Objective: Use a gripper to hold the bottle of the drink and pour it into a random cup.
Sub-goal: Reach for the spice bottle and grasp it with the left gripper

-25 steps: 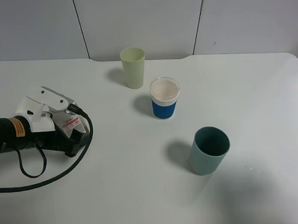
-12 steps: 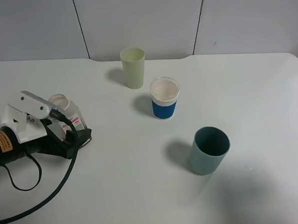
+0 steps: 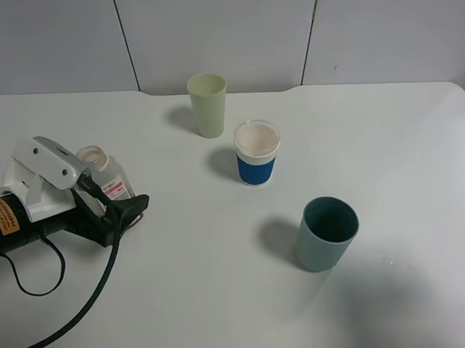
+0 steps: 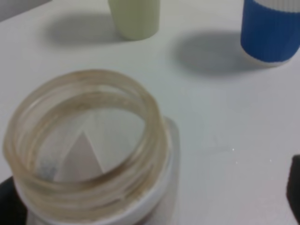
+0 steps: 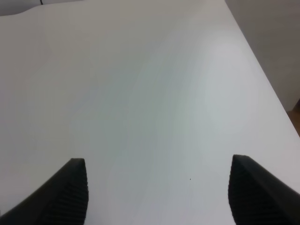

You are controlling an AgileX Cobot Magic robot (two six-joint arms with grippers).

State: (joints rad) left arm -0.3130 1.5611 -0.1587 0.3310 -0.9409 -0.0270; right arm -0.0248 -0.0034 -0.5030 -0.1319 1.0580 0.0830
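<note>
One left gripper, jaws spread wide and unclamped. The bottle of the drink stands upright between them, apparently staged for grasping. One cup well beyond the fingertips. Right gripper likewise spread, empty.

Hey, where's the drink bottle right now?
In the exterior high view the bottle sits on the table's left side, between the left pincer's open jaws, left of the blue-banded cup.

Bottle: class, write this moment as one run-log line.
left gripper open around bottle | bottle upright, uncapped | blue-banded cup upright, apart | right gripper open
</note>
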